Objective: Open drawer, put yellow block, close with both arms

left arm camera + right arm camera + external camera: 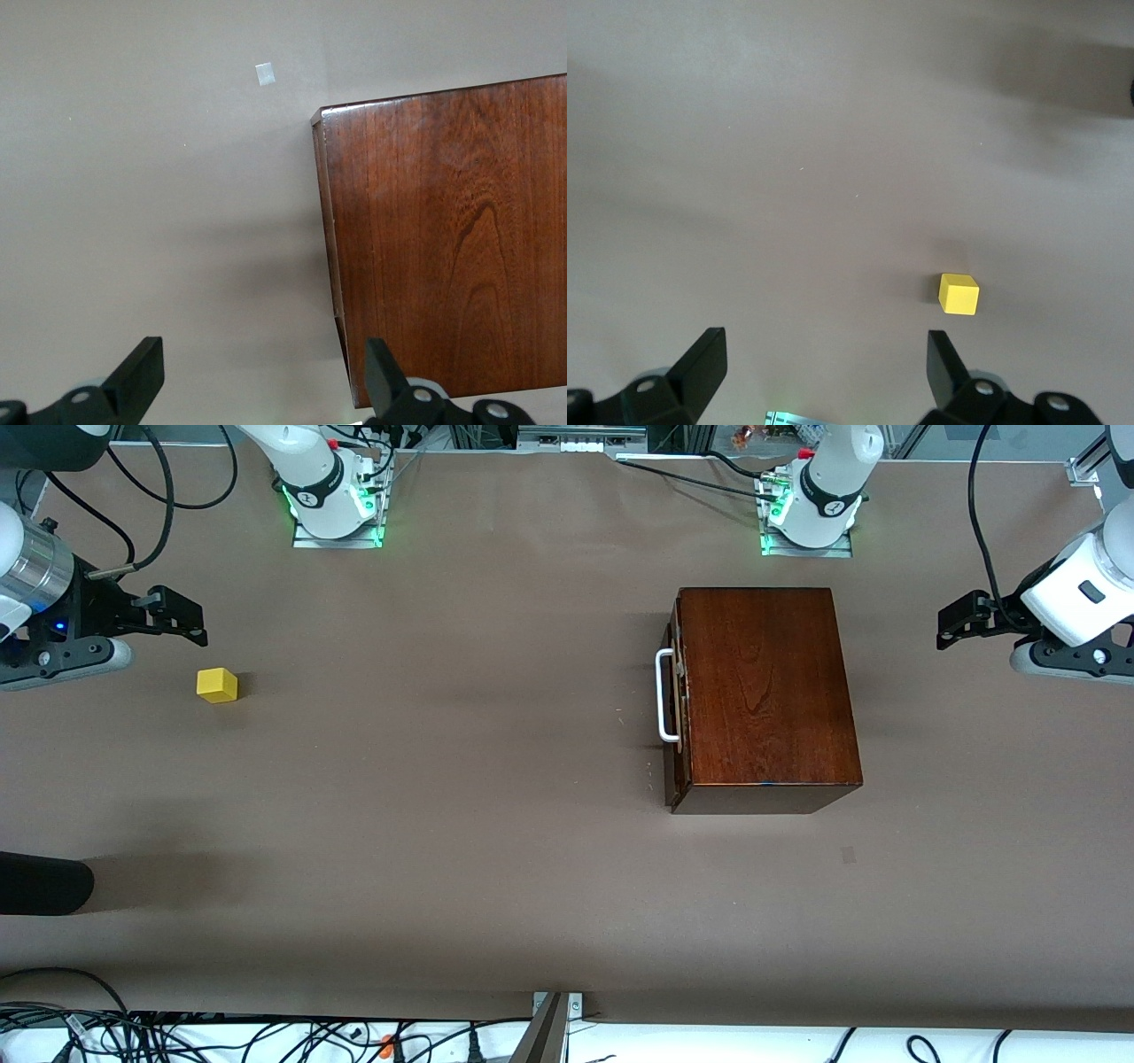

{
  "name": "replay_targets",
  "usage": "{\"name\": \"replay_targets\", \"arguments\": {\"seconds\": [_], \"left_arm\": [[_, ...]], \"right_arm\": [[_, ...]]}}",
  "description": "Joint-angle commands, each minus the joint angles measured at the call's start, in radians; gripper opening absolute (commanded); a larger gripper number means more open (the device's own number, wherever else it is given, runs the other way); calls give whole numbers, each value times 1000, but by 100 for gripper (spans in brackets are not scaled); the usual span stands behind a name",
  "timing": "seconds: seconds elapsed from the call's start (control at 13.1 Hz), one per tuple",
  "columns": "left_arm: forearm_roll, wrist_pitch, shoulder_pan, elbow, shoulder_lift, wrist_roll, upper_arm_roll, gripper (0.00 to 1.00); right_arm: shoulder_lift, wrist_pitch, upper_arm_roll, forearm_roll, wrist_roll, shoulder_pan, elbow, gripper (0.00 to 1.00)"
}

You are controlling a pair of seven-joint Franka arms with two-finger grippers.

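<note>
You have not yet begun the first step: the drawer [677, 695] sits closed in the wooden box [766, 691], its dark front flush with the box face and its white bar handle [664, 695] pointing toward the right arm's end of the table [461, 797]. The box stands toward the left arm's end of the table.

The yellow block [217, 685] lies alone on the table toward the right arm's end, well apart from the box. In the right wrist view the yellow block [958, 293] rests flat, untouched, near one finger but not between the fingers.

Your right gripper [182, 622] hangs over the table just beside the block, fingers spread wide and holding nothing; the right wrist view confirms the right gripper [824, 367] has a broad gap. Your left gripper [961, 622] is over the table at the left arm's end, clear of the box, on the side away from the handle. In the left wrist view the left gripper [261, 376] is likewise wide open and empty, with the box [452, 239] top and one edge in sight.

Judgement: opening the drawer is the step in hand. The next move calls for a gripper to reach the handle, close on the bar and pull it straight out toward the right arm's end. The box may slide when pulled, so bracing it with the other arm looks prudent.
</note>
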State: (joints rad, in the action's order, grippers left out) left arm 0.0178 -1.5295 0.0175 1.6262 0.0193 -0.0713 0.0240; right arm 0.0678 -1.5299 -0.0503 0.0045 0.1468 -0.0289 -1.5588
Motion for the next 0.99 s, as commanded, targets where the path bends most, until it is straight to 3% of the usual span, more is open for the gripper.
{"name": "replay_targets", "arguments": {"seconds": [0.0, 0.53, 0.76, 0.91], "left_arm": [[-21, 17, 16, -11, 27, -7, 8, 100], [-77, 14, 45, -48, 154, -1, 198, 100], [-85, -65, 53, -48, 215, 25, 301, 100], [-84, -119, 97, -48, 241, 140, 342, 100]], "right_arm": [[1, 19, 0, 14, 2, 3, 16, 100], [1, 19, -2, 14, 2, 1, 16, 100], [1, 17, -2, 14, 2, 1, 16, 100], [1, 17, -2, 14, -1, 0, 16, 100]]}}
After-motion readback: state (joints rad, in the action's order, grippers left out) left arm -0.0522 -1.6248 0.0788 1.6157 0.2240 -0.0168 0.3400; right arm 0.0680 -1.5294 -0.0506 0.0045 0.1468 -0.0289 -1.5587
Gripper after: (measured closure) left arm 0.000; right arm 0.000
